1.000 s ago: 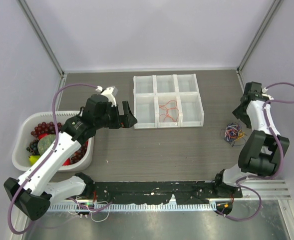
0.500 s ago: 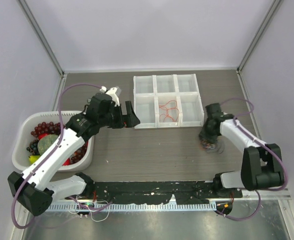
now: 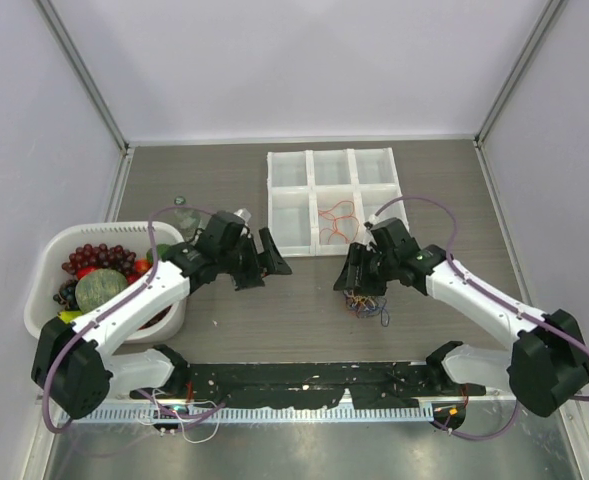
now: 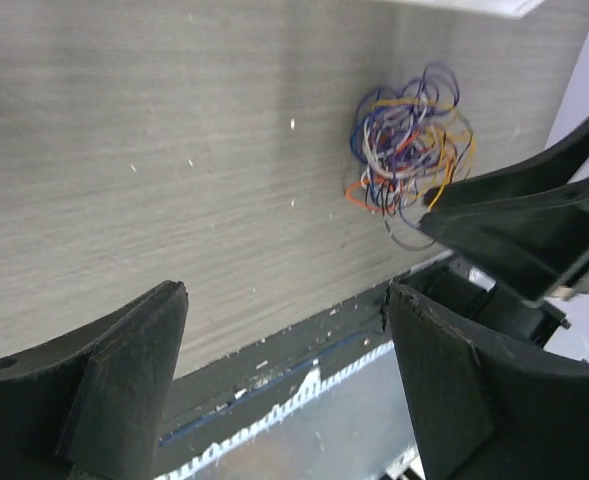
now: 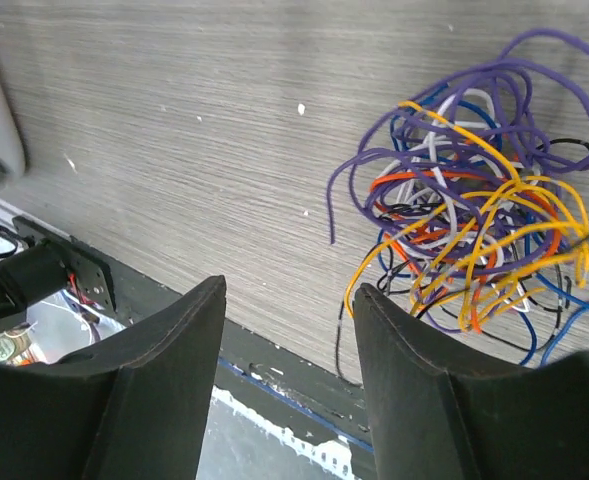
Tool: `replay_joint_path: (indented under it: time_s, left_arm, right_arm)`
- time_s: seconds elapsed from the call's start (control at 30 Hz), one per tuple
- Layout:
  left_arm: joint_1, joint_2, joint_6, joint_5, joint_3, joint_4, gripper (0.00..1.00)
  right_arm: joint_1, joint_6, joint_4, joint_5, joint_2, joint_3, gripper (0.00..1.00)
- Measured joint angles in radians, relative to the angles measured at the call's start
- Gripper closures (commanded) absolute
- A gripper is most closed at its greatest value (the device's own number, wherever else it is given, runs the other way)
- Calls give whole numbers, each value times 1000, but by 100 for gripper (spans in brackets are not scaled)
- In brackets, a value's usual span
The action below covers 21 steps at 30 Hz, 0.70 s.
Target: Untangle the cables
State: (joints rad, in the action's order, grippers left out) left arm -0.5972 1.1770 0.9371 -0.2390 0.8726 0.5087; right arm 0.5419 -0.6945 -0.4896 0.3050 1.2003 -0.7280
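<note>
You have one tangle of cables [image 3: 369, 304] on the counter [image 3: 224, 170], near the front edge and just in front of the tray [image 3: 334, 188]. It lies below the tip of the right end effector [image 3: 359, 281]. In it you can pick out purple, blue, yellow, red-orange, white and black strands, but they cross too thickly to count. A separate red-orange cable [image 3: 339, 220] lies looped in the middle compartment of the tray's near row. Whether that is one strand or more cannot be told.

The one tray has six compartments, and one basket [image 3: 104, 228] of fruit sits at the far left.

Both end effectors are open and grip nothing. The left end effector [image 4: 286, 295] has its fingers spread wide over bare counter, with the tangle lying beyond them. The right one shows bare counter between its fingers, and the tangle is just beside one finger [image 5: 414, 380].

From above, the right end effector hides part of the tangle. The right wrist view cuts it off at the edge, and the left arm covers part of the basket.
</note>
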Motion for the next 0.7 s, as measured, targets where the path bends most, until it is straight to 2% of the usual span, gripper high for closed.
replay_joint_path:
  time_s: [0.13,0.37,0.4,0.47,0.53,0.57,0.63,0.7]
  left_arm:
    - [-104,56,72,14,-3,-31,14]
    - [-346,220,129,84,137,-56,15]
    - [-369,249,130,84,164,-63,17]
    - [-399,323,127,80,223,-74,30]
    - [-417,401,105,71,278,-79,36]
    - [-428,451,78,64,314,-79,36]
    - [-440,516,32,62,368,-68,28]
    - [-450,566,-32,64,425,-43,27]
  right_arm:
    - [0,32,-96,-79,-62,-68,40]
    - [-2,36,-303,-338,-129,-121,41]
    - [-4,34,-329,-363,-139,-117,41]
    - [-16,33,-364,-396,-177,-101,45]
    - [-29,31,-392,-407,-226,-85,53]
    - [-36,32,-402,-408,-249,-80,56]
    - [-49,36,-405,-403,-286,-77,57]
    - [-54,36,-399,-396,-300,-77,57]
